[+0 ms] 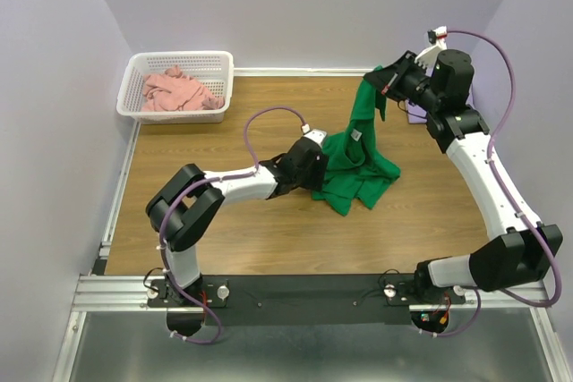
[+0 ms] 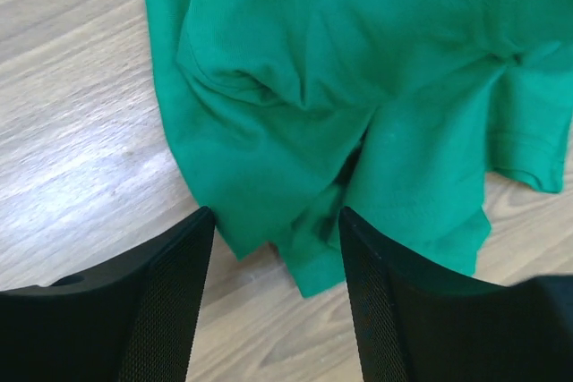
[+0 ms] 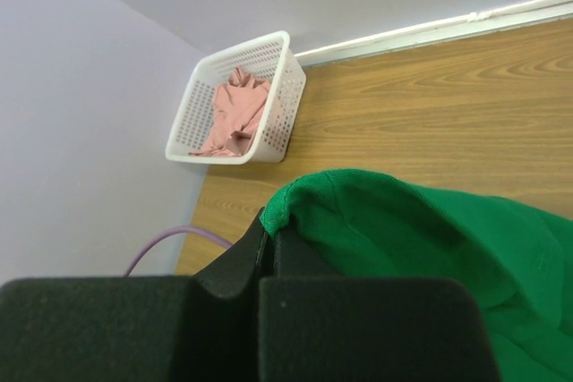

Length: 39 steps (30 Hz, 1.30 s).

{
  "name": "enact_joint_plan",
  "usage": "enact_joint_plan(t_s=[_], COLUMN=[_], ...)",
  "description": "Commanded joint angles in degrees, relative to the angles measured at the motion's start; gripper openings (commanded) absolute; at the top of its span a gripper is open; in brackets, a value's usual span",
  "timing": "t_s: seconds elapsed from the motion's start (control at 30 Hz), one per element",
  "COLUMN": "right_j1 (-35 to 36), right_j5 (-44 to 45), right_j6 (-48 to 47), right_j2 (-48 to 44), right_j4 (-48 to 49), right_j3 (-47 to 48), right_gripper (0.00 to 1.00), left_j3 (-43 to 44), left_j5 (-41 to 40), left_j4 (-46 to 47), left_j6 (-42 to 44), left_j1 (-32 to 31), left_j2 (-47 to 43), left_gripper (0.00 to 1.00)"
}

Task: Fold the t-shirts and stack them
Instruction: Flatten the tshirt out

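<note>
The green t-shirt (image 1: 358,160) hangs from my right gripper (image 1: 385,84), which is raised at the back right and shut on a hemmed edge of the cloth (image 3: 295,199). The shirt's lower part lies crumpled on the wooden table. My left gripper (image 1: 315,164) is low at the shirt's left side. Its jaws (image 2: 276,216) stand open, with a lower corner of the green t-shirt (image 2: 309,261) lying between the fingertips, not pinched. A salmon pink t-shirt (image 1: 179,92) lies bunched in the basket. A sliver of lavender cloth (image 1: 414,114) shows behind the right arm.
The white lattice basket (image 1: 219,61) stands at the table's back left corner, also seen in the right wrist view (image 3: 277,109). Lavender walls enclose the table on the left, back and right. Bare wood (image 1: 224,239) lies in front of the shirt.
</note>
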Motion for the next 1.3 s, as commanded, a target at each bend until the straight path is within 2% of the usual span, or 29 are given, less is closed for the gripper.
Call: enact_joint_plan(t_s=[0.0, 0.1, 0.17, 0.2, 0.23, 0.27, 0.33, 0.4, 0.57, 0.67, 0.77, 0.83, 0.9, 1.03, 1.13, 1.23, 1.27], right_j1=[0.0, 0.0, 0.0, 0.0, 0.0, 0.0, 0.0, -0.1, -0.1, -0.3, -0.9, -1.1, -1.1, -1.1, -1.1, -1.1, -0.8], right_j5=[1.8, 1.9, 2.3, 2.6, 3.4, 4.0, 6.0, 12.1, 37.1, 52.1, 61.3, 64.0, 63.8, 61.0, 56.3, 43.9, 36.5], right_j6=[-0.7, -0.7, -0.8, -1.1, -1.4, -1.7, -3.6, -5.4, -16.2, -22.6, -28.1, -32.6, -35.9, -45.8, -46.7, -42.6, -41.1], right_j2=[-1.6, -2.0, -2.6, -2.8, -3.0, -3.3, -4.1, -5.2, -6.3, -5.8, -4.3, -3.1, -1.1, 3.2, 7.4, 10.9, 12.1], right_j4=[-0.7, -0.7, -0.9, -1.0, -1.2, -1.3, -3.0, -4.7, -10.8, -11.1, -11.0, -10.9, -10.6, -10.3, -10.4, -10.4, -10.5], right_j3=[-1.9, -2.8, -3.3, -3.4, -3.5, -3.5, -2.4, -0.9, 7.3, 11.1, 16.4, 19.7, 25.0, 33.4, 38.3, 39.5, 40.1], right_gripper=[0.01, 0.02, 0.02, 0.02, 0.02, 0.02, 0.01, 0.01, 0.01, 0.01, 0.01, 0.01, 0.01, 0.02, 0.02, 0.03, 0.05], left_j3=[2.9, 3.7, 3.8, 3.9, 4.0, 4.2, 4.6, 4.1, 4.6, 9.3, 15.3, 19.7, 23.2, 24.7, 23.0, 22.1, 21.9], left_j5=[0.8, 0.1, -0.3, -0.5, -0.6, -0.6, -1.0, -1.5, -6.2, -6.3, -4.7, -3.5, 0.0, 15.2, 19.0, 17.4, 17.5], left_j4=[0.0, -1.4, -1.4, -1.6, -2.0, -2.7, -5.9, -8.0, -15.8, -19.4, -21.1, -21.3, -21.0, -17.4, -14.5, -14.2, -14.4], left_j6=[-1.0, -1.3, -1.2, -0.8, -0.3, 1.1, 1.7, 2.6, 6.9, 11.1, 14.5, 16.1, 17.1, 16.2, 14.0, 11.2, 10.4], left_j1=[1.1, 2.3, 3.1, 3.2, 3.2, 3.2, 3.2, 3.2, 1.7, -1.6, -7.0, -11.6, -13.4, -15.3, -15.2, -14.7, -14.1], left_j2=[2.1, 3.6, 3.9, 3.8, 3.7, 3.3, 1.4, -2.7, -15.1, -20.3, -21.0, -21.0, -21.0, -23.8, -28.3, -33.0, -34.8], left_gripper=[0.64, 0.59, 0.46, 0.23, 0.09, 0.00, 0.00, 0.00, 0.00, 0.00, 0.00, 0.00, 0.00, 0.00, 0.00, 0.00, 0.00])
